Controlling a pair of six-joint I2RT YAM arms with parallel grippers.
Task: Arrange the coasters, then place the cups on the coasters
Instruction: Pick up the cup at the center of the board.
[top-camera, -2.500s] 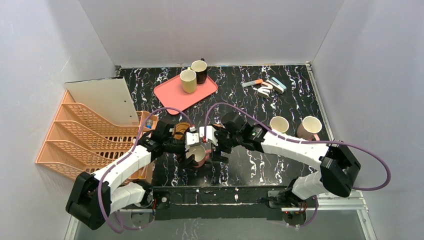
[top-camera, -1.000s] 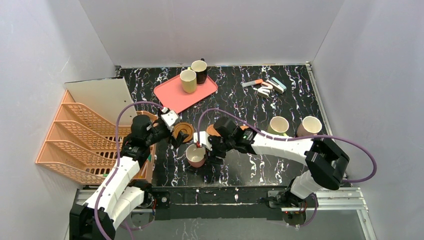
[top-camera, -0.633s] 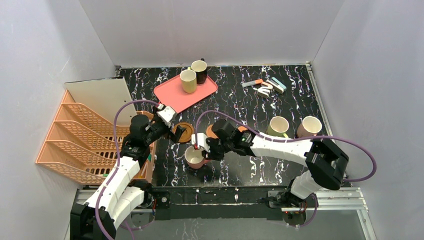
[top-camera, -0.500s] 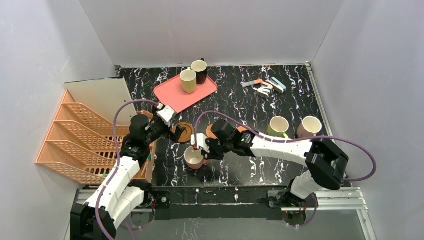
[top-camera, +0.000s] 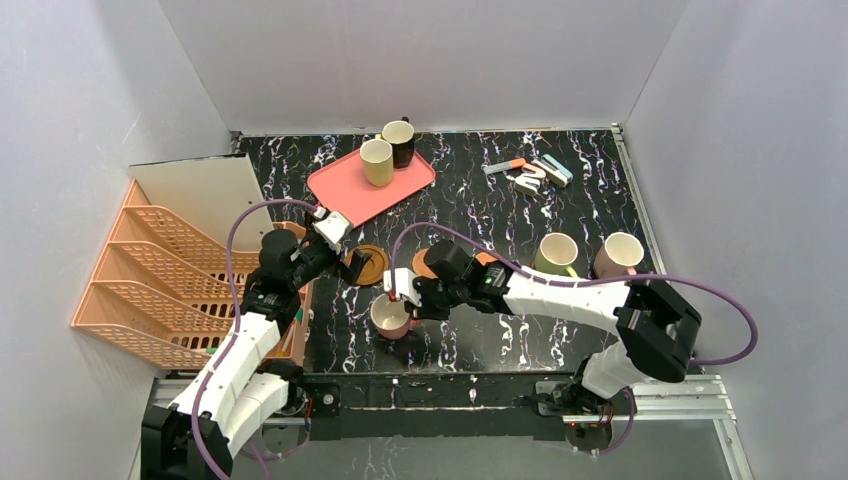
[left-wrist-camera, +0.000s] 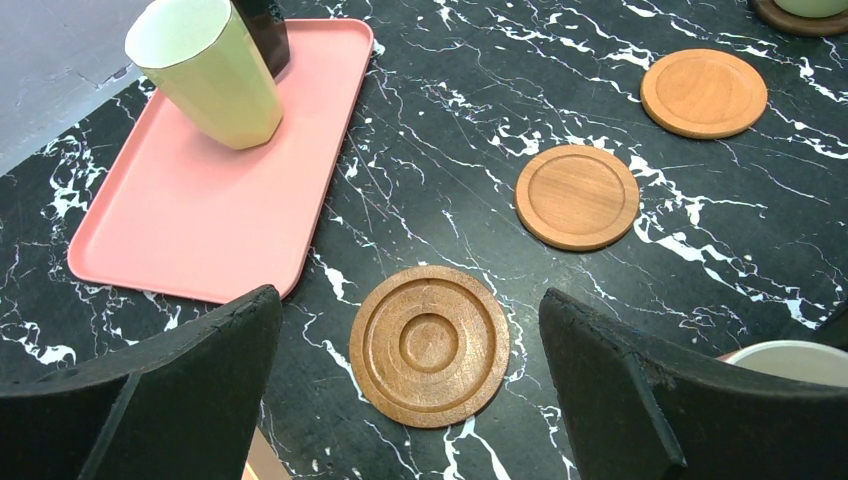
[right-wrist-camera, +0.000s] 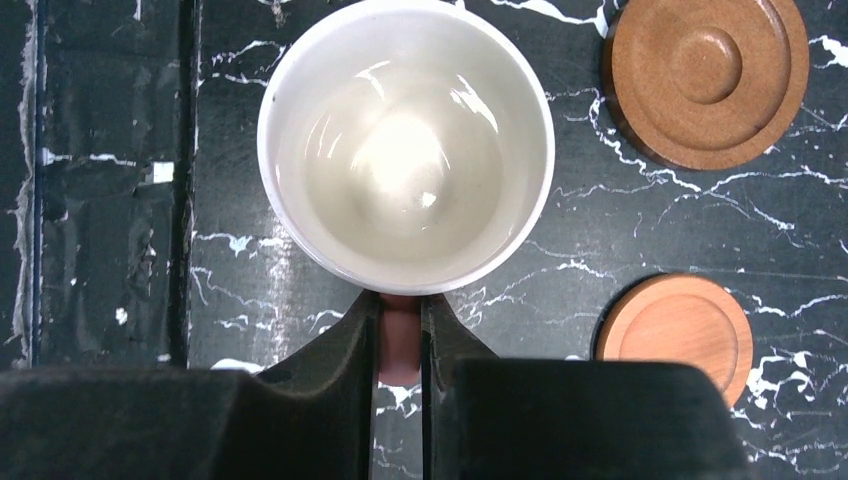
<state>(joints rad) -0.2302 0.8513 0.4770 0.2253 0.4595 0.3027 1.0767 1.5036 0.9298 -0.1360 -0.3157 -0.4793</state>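
The cup-placing step is in hand: the right pincer (right-wrist-camera: 400, 312) is clamped on the handle of the pink ceramic mug with the cream inside (right-wrist-camera: 405, 150), its jaws pressed onto the handle from both sides. The mug stands upright near the front of the black marbled counter (top-camera: 500, 340), on no coaster; whether its base touches the counter cannot be told. The ringed brown wooden coaster (right-wrist-camera: 708, 75) lies just beyond it, and a smooth orange wooden coaster (right-wrist-camera: 678, 325) lies near on one side. The left pincer (left-wrist-camera: 415, 340) hangs empty, jaws wide apart, right above the ringed coaster, beside the pink rectangular tray (left-wrist-camera: 200, 230). The next move probably calls for lifting the mug level, carrying it over a free disc and centring it before letting go; the left pincer would likely need to clear off if the ringed one is chosen.
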